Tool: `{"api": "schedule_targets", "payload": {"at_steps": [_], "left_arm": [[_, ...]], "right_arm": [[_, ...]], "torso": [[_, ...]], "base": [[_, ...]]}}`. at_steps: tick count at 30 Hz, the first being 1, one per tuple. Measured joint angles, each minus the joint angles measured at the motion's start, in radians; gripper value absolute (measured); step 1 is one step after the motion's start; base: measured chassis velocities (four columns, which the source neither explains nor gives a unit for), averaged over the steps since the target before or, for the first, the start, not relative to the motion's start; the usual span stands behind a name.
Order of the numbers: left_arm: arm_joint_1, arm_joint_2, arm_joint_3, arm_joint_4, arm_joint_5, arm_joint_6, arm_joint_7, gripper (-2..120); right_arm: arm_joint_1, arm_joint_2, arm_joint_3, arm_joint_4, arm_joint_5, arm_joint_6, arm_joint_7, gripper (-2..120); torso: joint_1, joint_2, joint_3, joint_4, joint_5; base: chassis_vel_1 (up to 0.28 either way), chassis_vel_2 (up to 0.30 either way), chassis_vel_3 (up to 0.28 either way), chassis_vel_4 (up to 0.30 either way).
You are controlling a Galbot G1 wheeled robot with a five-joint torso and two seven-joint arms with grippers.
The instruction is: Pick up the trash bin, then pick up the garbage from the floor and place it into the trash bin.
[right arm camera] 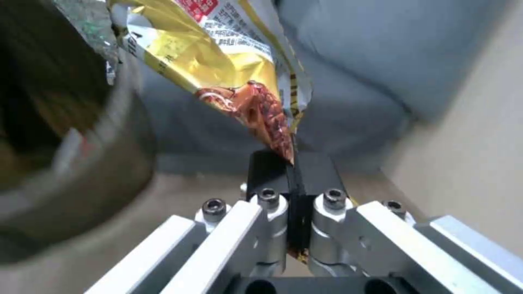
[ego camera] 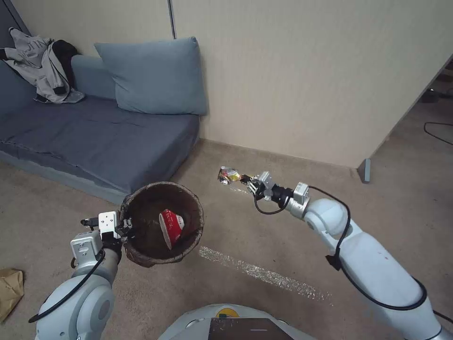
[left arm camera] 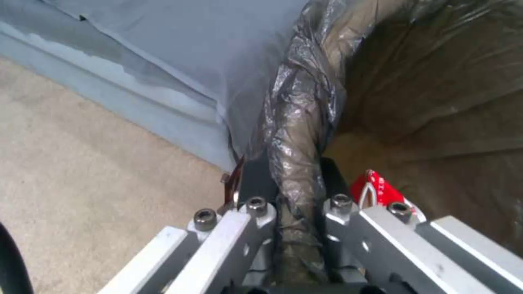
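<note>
1. Left gripper (ego camera: pixel 126 226): I see it clamped on the left rim of the trash bin (ego camera: pixel 188 200), carrying the bin above the carpet (ego camera: pixel 264 236) just in front of the blue sofa (ego camera: pixel 94 137). In the left wrist view its fingers (left arm camera: pixel 261 183) pinch the wrinkled dark bag liner (left arm camera: pixel 297 122) folded over the rim, one finger outside and one inside.
2. Inside the bin: a red-and-white cup (ego camera: pixel 172 226) lies against the liner.
3. Right gripper (ego camera: pixel 247 180): I see it extended out over the carpet to the right of the bin, near the wall (ego camera: pixel 306 71). Its jaws are pressed together on one end of a yellow wrapper (ego camera: pixel 228 174), which is off the floor and beside the bin, not over its opening.
4. A crumpled brown paper bag (ego camera: pixel 9 290) lies on the carpet by my left arm.
5. A gray jacket (ego camera: pixel 40 63) rests on the sofa, and a blue cushion (ego camera: pixel 155 75) leans against the wall.
</note>
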Motion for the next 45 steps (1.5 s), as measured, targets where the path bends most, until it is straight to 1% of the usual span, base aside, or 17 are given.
{"api": "schedule_targets", "payload": {"at_steps": [3, 5, 7, 8, 10, 12, 13, 15, 16, 17, 21, 22, 25, 26, 28, 45], "left_arm": [[0.000, 0.000, 0.001, 0.000, 0.001, 0.000, 0.000, 3], [0.000, -0.001, 0.003, 0.000, 0.002, 0.000, 0.000, 3], [0.000, -0.001, 0.004, 0.000, 0.003, 0.000, 0.000, 3], [0.000, -0.001, 0.004, 0.000, 0.003, 0.000, 0.000, 3], [0.000, -0.002, 0.005, 0.000, 0.004, 0.000, -0.001, 3], [0.000, -0.003, 0.006, 0.000, 0.005, 0.000, -0.001, 3], [0.000, -0.003, 0.006, 0.000, 0.005, 0.000, -0.001, 3], [0.001, -0.004, 0.007, 0.000, 0.007, 0.000, -0.001, 3], [0.001, -0.005, 0.008, 0.000, 0.009, 0.000, -0.001, 3], [0.001, -0.005, 0.008, 0.000, 0.009, 0.000, -0.001, 3], [-0.004, -0.004, 0.011, 0.000, 0.011, 0.000, -0.002, 3], [-0.004, -0.004, 0.011, 0.000, 0.011, 0.000, -0.002, 3], [-0.006, -0.004, 0.013, 0.000, 0.011, 0.000, -0.002, 3], [-0.006, -0.004, 0.013, 0.000, 0.011, 0.000, -0.002, 3], [-0.005, -0.006, 0.016, 0.000, 0.011, 0.000, -0.002, 3], [-0.001, -0.010, 0.014, 0.000, 0.014, 0.000, -0.003, 3]], "right_arm": [[0.018, -0.010, -0.007, 0.052, 0.038, -0.024, -0.005, 0], [0.050, -0.015, -0.038, 0.115, 0.084, -0.061, -0.005, 0], [0.075, -0.014, -0.072, 0.146, 0.098, -0.077, 0.000, 0], [0.075, -0.014, -0.072, 0.146, 0.098, -0.077, 0.000, 0], [0.110, -0.006, -0.128, 0.179, 0.110, -0.092, 0.014, 0], [0.135, 0.003, -0.166, 0.195, 0.117, -0.101, 0.024, 0], [0.135, 0.003, -0.166, 0.195, 0.117, -0.101, 0.024, 0], [0.171, 0.016, -0.219, 0.205, 0.125, -0.112, 0.036, 0], [0.185, 0.024, -0.241, 0.205, 0.127, -0.116, 0.041, 0], [0.185, 0.024, -0.241, 0.205, 0.127, -0.116, 0.041, 0], [0.211, 0.057, -0.329, 0.193, 0.126, -0.122, 0.065, 0], [0.211, 0.057, -0.329, 0.193, 0.126, -0.122, 0.065, 0], [0.221, 0.078, -0.390, 0.180, 0.121, -0.127, 0.076, 0], [0.221, 0.078, -0.390, 0.180, 0.121, -0.127, 0.076, 0], [0.232, 0.093, -0.424, 0.163, 0.110, -0.127, 0.083, 0], [0.243, 0.142, -0.512, 0.044, 0.047, -0.118, 0.085, 0]], "torso": [[0.000, 0.000, 0.000, 0.0000, -0.0001], [0.000, 0.000, 0.000, -0.0001, -0.0002], [0.000, 0.000, 0.000, 0.0001, -0.0003], [0.000, 0.000, 0.000, 0.0001, -0.0003], [0.000, 0.000, 0.000, 0.0001, -0.0003], [0.000, 0.000, 0.000, 0.0000, -0.0003], [0.000, 0.000, 0.000, 0.0000, -0.0003], [0.000, 0.000, 0.000, 0.0000, -0.0003], [0.000, 0.000, 0.000, 0.0001, -0.0004], [0.000, 0.000, 0.000, 0.0001, -0.0004], [0.000, 0.000, 0.000, 0.0001, -0.0004], [0.000, 0.000, 0.000, 0.0001, -0.0004], [0.000, 0.000, 0.000, -0.0002, -0.0004], [0.000, 0.000, 0.000, -0.0002, -0.0004], [0.000, 0.000, 0.000, -0.0001, -0.0004], [0.000, 0.000, 0.000, 0.0000, -0.0003]], "base": [[0.000, 0.000, 0.000, 0.000], [0.000, 0.000, 0.000, 0.000], [0.000, 0.000, 0.000, 0.000], [0.000, 0.000, 0.000, 0.000], [0.000, 0.000, 0.000, 0.000], [0.000, 0.000, 0.000, 0.000], [0.000, 0.000, 0.000, 0.000], [0.000, 0.000, 0.000, 0.000], [0.000, 0.000, 0.000, 0.000], [0.000, 0.000, 0.000, 0.000], [0.000, 0.000, 0.000, 0.000], [0.000, 0.000, 0.000, 0.000], [0.000, 0.000, 0.000, 0.000], [0.000, 0.000, 0.000, 0.000], [0.000, 0.000, 0.000, 0.000], [0.000, 0.000, 0.000, 0.000]]}}
